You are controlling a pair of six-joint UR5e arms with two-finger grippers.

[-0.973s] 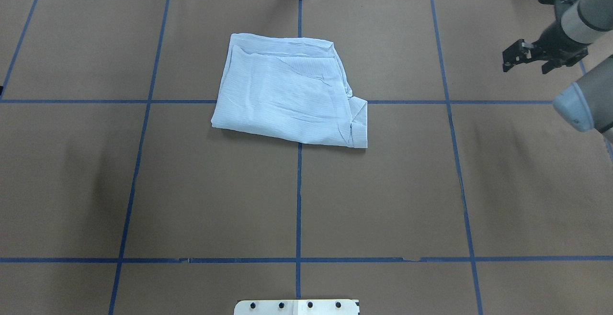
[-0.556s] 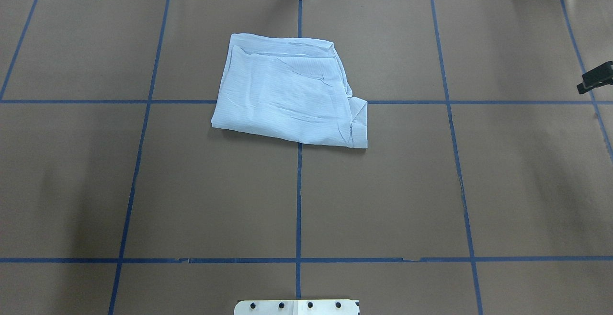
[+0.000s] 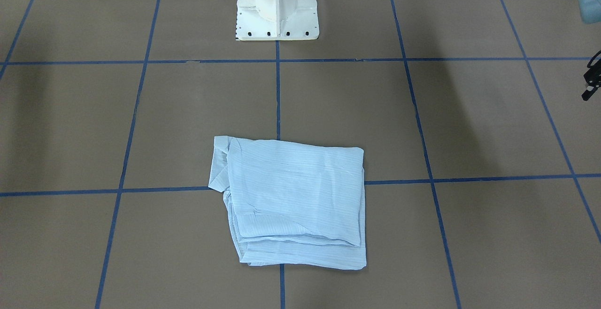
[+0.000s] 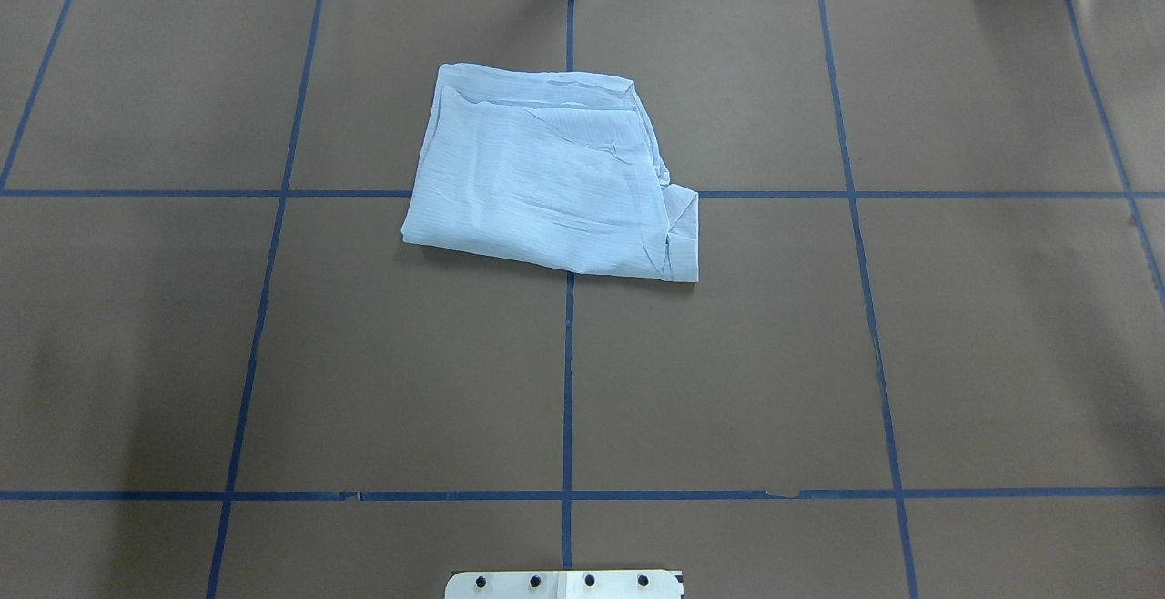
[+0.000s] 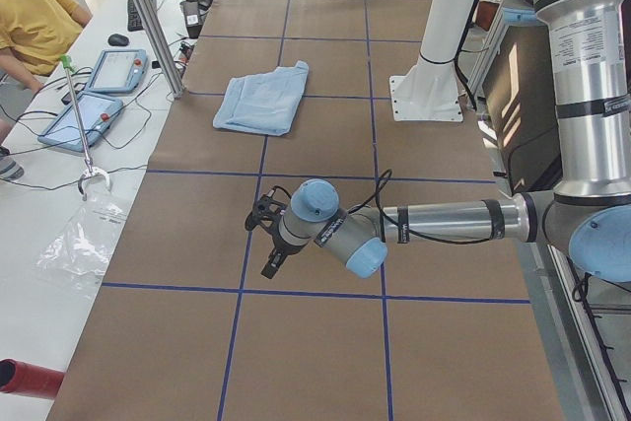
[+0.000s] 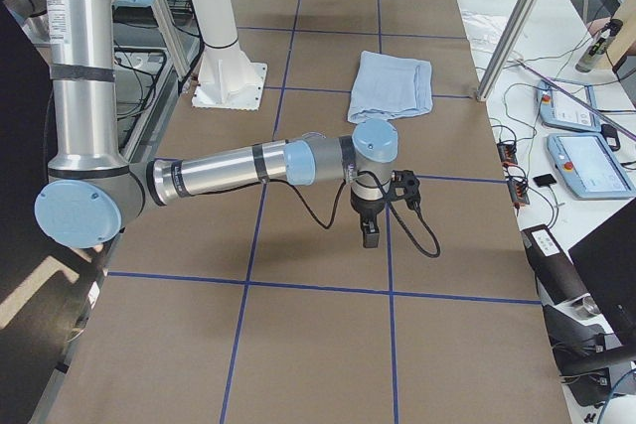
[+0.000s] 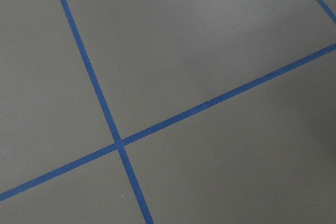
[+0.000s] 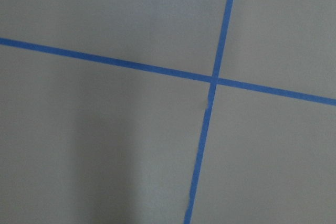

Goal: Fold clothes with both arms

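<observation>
Right gripper (image 6: 370, 233) gone from overhead view. Shirt (image 4: 546, 176) folded compact, lying free. Left gripper (image 5: 264, 242) far off; cannot tell either's finger state. Fold looks finished.

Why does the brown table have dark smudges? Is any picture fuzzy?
Overhead exterior: soft, wide shadows dim the table at left and right; the shirt looks sharp, with a thin shadow along its near edge. Exterior front-facing: similar faint shadow bands on either side. Right wrist-mounted: paler, the blue tape a bit fuzzy, a shadow lower left. Left wrist-mounted: tape lines crisp.
</observation>
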